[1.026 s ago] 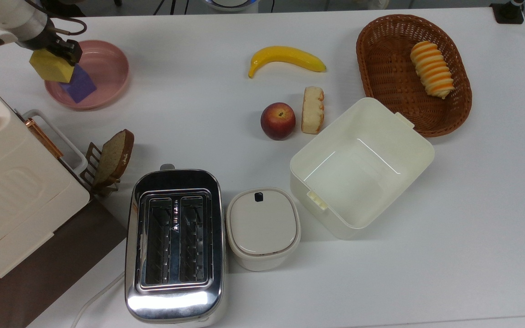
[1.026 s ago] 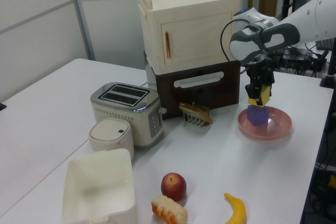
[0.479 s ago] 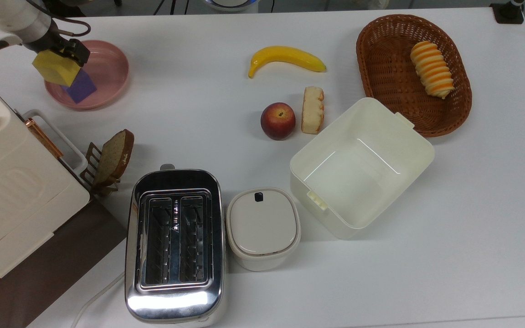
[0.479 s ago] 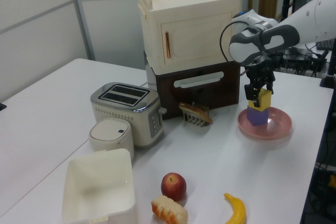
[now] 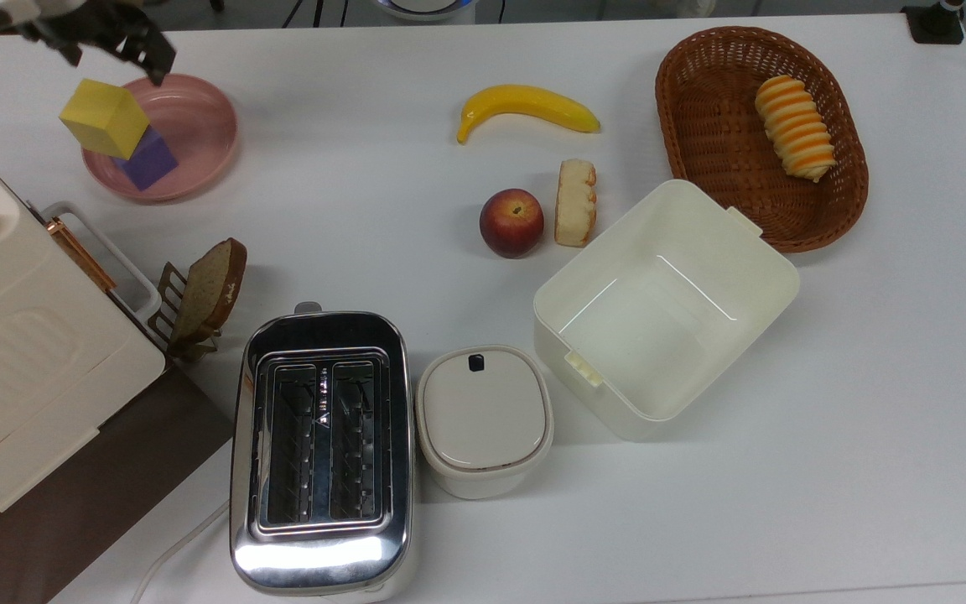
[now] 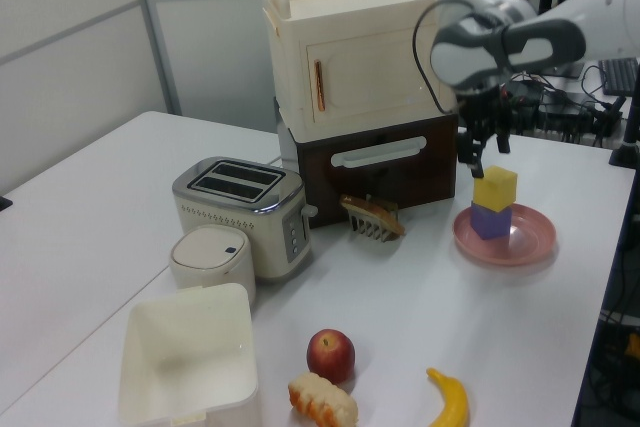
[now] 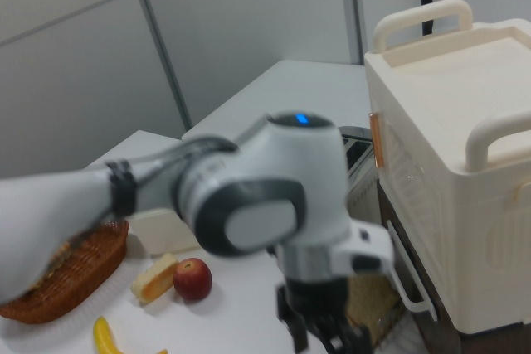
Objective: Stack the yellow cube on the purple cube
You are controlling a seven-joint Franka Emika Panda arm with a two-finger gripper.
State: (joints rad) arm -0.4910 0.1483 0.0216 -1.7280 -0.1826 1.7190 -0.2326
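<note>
The yellow cube (image 5: 104, 117) (image 6: 496, 188) rests on top of the purple cube (image 5: 148, 161) (image 6: 490, 221), a little askew. Both stand in the pink plate (image 5: 210, 134) (image 6: 525, 242) at the top view's upper left. My gripper (image 5: 114, 46) (image 6: 483, 150) hangs just above the stack, open, with its fingers apart and nothing between them. It touches neither cube. In the right view the arm's wrist (image 7: 274, 205) fills the middle.
A cream cabinet (image 5: 13, 352) on a brown base stands close beside the plate, with a toast rack and bread slice (image 5: 206, 289) in front. Farther off are a toaster (image 5: 319, 445), lidded pot (image 5: 483, 419), open white box (image 5: 751, 277), peach (image 5: 511, 221), banana (image 5: 525, 107) and basket (image 5: 701, 126).
The gripper set the yellow cube down on the purple cube, opened, and rose clear of it. The cubes now stand stacked on their own.
</note>
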